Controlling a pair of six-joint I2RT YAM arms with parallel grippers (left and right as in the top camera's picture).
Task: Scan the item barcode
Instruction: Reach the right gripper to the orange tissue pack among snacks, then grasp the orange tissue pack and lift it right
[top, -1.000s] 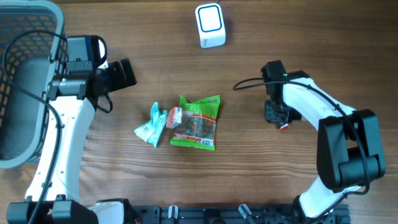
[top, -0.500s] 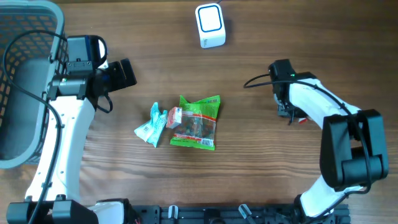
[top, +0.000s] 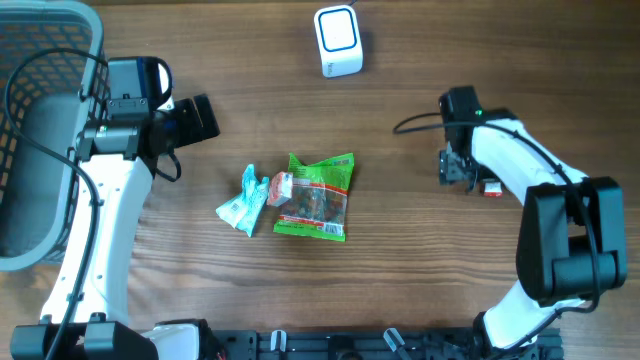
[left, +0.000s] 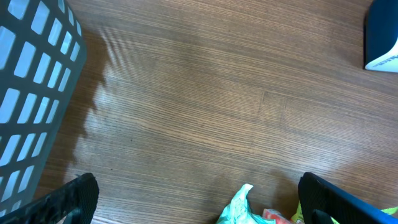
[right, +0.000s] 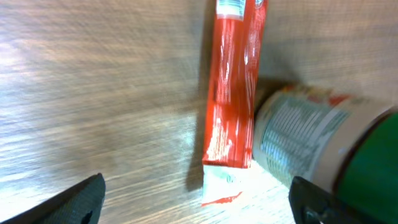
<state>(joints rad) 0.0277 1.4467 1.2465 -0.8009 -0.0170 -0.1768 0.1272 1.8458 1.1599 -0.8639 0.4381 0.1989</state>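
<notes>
A long red packet (right: 233, 87) lies flat on the wood in the right wrist view, just ahead of my right gripper (right: 199, 202), whose jaws stand wide open with nothing between them. From overhead only the packet's red end (top: 490, 188) shows beside the right gripper (top: 455, 168). The white barcode scanner (top: 337, 40) stands at the back centre. My left gripper (top: 200, 118) hovers open left of centre. In its wrist view the left gripper (left: 202, 202) is empty, with a teal packet (left: 239, 210) just below it.
A green snack bag (top: 318, 196), a teal packet (top: 242, 201) and a small red-white packet (top: 279, 186) lie together mid-table. A grey basket (top: 40, 130) fills the far left. A printed can with a green lid (right: 311, 140) stands beside the red packet.
My right gripper has moved right and back, then gone from shut to wide open, and the red packet now lies on the table. The left arm has not moved.
</notes>
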